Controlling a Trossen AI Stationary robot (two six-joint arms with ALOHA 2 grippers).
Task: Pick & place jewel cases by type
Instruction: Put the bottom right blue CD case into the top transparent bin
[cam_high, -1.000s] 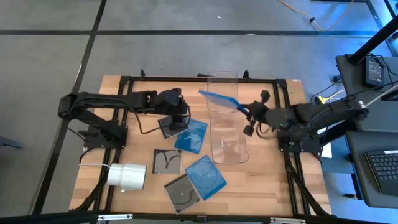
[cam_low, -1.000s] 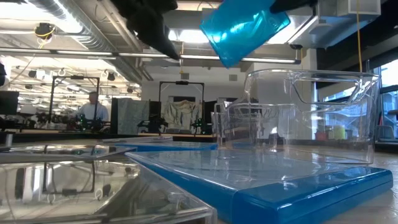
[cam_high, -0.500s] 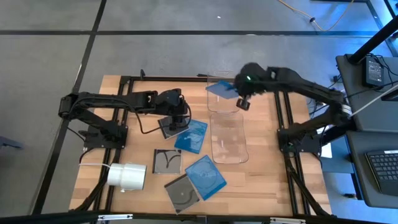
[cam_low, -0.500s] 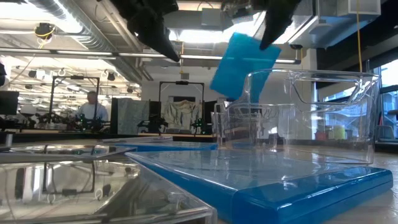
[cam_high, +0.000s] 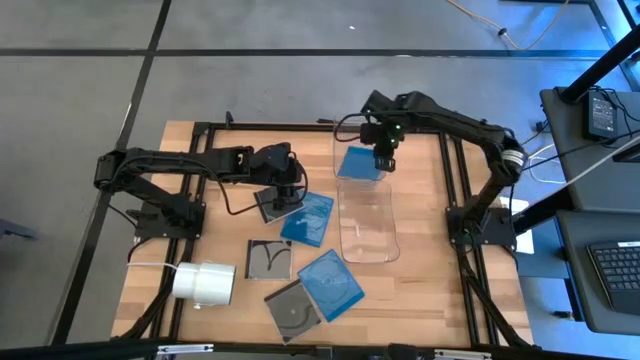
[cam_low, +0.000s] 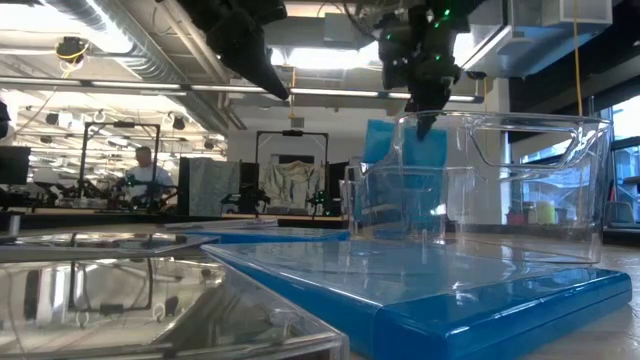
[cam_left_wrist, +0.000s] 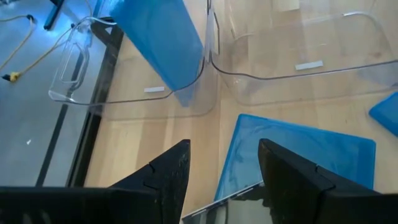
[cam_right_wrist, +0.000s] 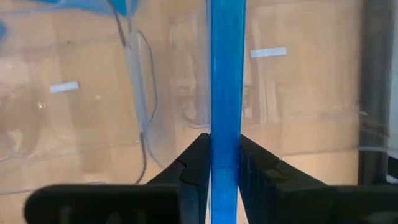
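Note:
My right gripper (cam_high: 383, 158) reaches over the far clear bin (cam_high: 345, 133), shut on a translucent blue jewel case (cam_high: 355, 163) that hangs down inside it. My left gripper (cam_high: 290, 196) hovers open near the table's middle. Its fingers straddle air above a blue case (cam_left_wrist: 305, 152) and a dark case (cam_high: 270, 206) that lie flat on the table. More cases lie flat nearer the front: one blue and two dark ones (cam_high: 268, 258) (cam_high: 293, 312). My right gripper pinches the blue case between its two fingers, one on each flat face, at the upper edge (cam_right_wrist: 224, 146). The fingers (cam_low: 428, 118) point steeply down from above. The case hangs upright below them inside the far bin (cam_low: 405, 170). Whether its lower edge touches the bin's floor I cannot tell.
A second clear bin (cam_high: 392, 245) stands just in front of the far one, right of the loose cases. A white roll (cam_high: 205, 283) lies at the front left. A black frame (cam_high: 200, 128) runs round the wooden table. People show in the room beyond.
My right gripper has come down over the far bin and tipped to point down. The blue case has turned from a slant to upright and has gone down into the bin.

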